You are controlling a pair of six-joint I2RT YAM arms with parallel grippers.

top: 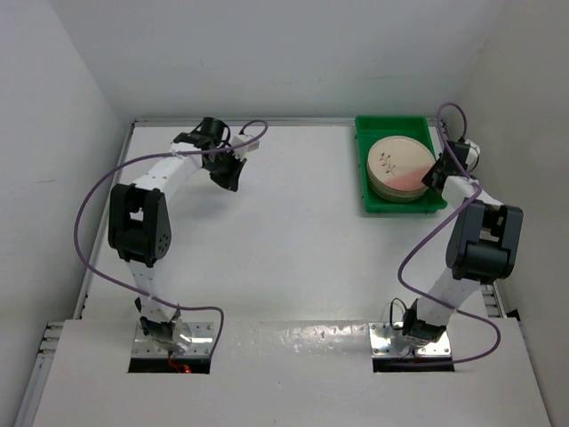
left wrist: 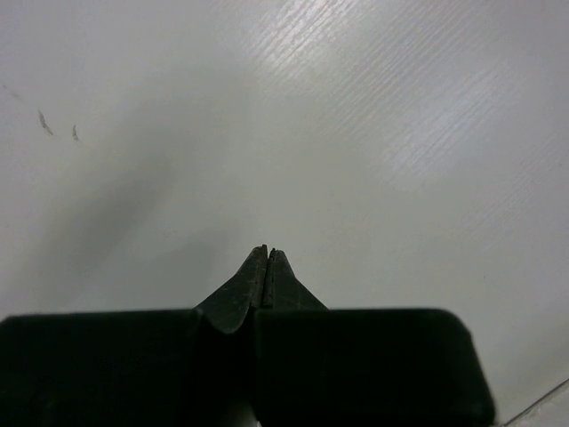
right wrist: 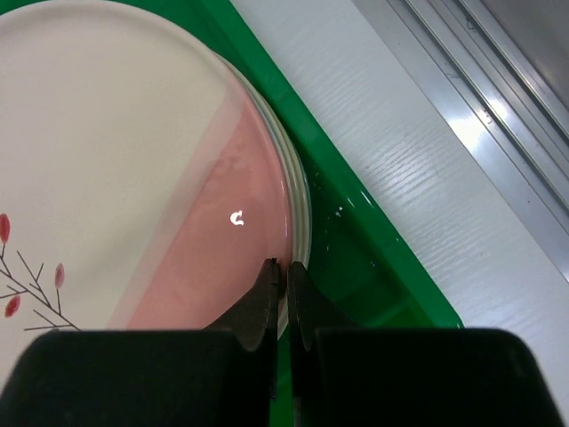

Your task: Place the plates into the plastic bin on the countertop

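Green plastic bin [top: 400,208] holds 1 stack of plates [top: 396,162]; left fingers [left wrist: 244,289] and right fingers [right wrist: 260,307] are pressed together, empty.

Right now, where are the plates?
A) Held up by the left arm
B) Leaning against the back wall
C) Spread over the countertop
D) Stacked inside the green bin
D: the top view shows the plates stacked inside the green bin, a pink-segment plate uppermost.

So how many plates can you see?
At least 3, all in one stack inside the green bin at far right. Only the top pink-segment plate shows fully. Lower ones are just rim edges, so more may be hidden.
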